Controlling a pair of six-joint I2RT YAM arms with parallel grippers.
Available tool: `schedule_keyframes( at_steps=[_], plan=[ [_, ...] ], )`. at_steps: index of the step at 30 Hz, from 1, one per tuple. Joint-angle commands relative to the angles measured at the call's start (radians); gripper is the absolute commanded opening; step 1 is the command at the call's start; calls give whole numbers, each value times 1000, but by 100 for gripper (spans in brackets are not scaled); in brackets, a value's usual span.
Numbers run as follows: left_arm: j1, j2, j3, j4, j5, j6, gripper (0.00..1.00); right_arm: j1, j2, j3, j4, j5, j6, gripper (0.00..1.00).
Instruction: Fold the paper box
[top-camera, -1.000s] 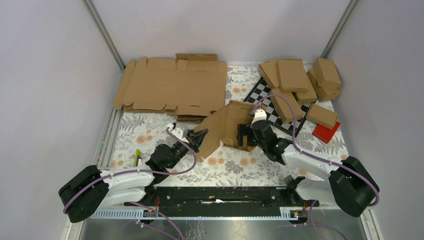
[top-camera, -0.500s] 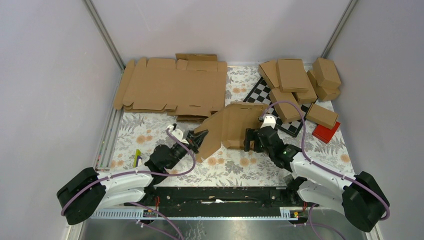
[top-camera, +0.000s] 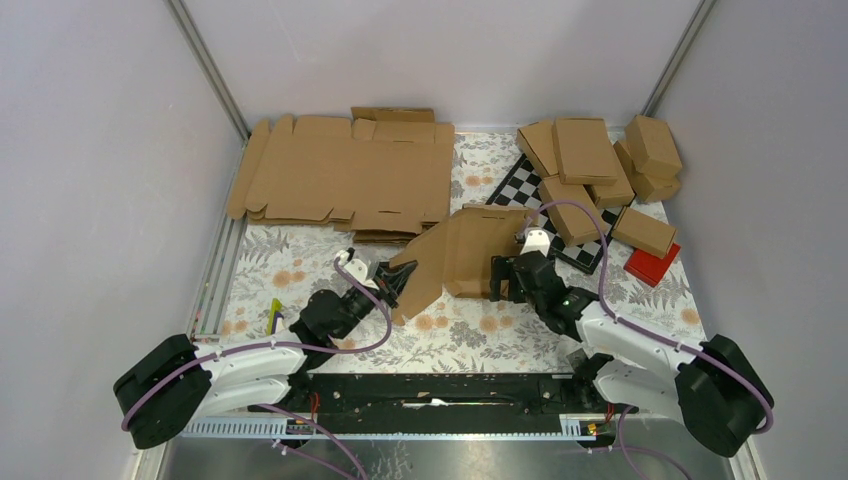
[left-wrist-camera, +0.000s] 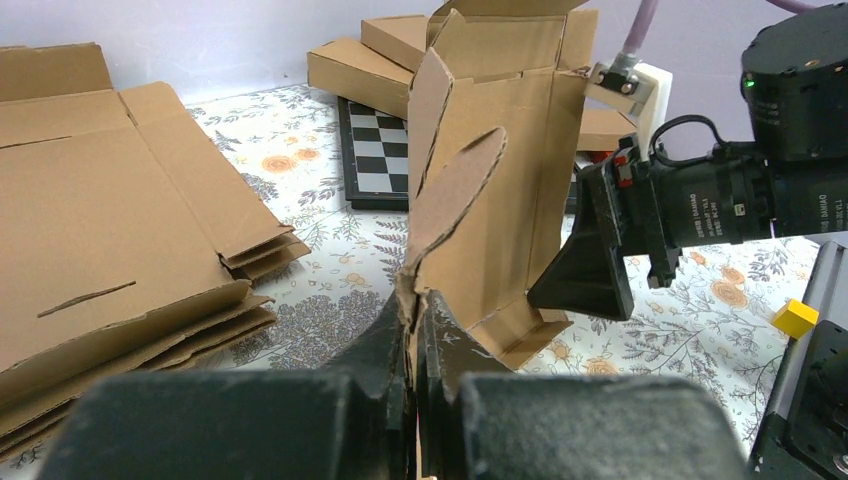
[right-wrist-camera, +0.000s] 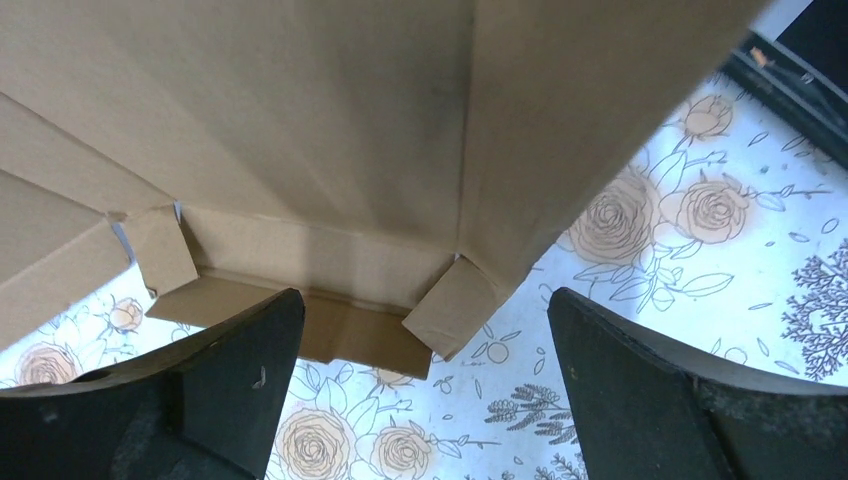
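Pinching paper box (left-wrist-camera: 500, 170) flap: left jaws | right jaws apart, near box | box top cropped

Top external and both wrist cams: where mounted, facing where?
Top external: high behind the robot, looking down on the table; left arm and right arm show, left claw pinching the paper box, right claw open by it.
Left wrist: behind the left claw, looking along its shut fingers at the raised box; the right arm shows too.
Right wrist: behind the right claw, looking at the box's lower edge; both its spread fingers show.
Shared: all three see the box; top and left wrist also see the chequered board.
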Motion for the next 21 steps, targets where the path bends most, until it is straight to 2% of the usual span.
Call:
schedule_keyframes(
  at_steps=[1, 4, 7, 21],
  plan=[
    [-5, -14, 33, 47, -2, 13, 0, -37, -86, -62, 162, -9, -54, 99],
    [-5, -18, 32, 47, 0, 13, 0, -76, -145, -121, 256, -64, -84, 100],
    [-6, -13, 34, 46, 3, 11, 0, -98, -164, -130, 276, -110, -123, 100],
    [-5, -18, 34, 38, -2, 0, 0, -104, -82, -82, 301, -340, -117, 100]
  ],
)
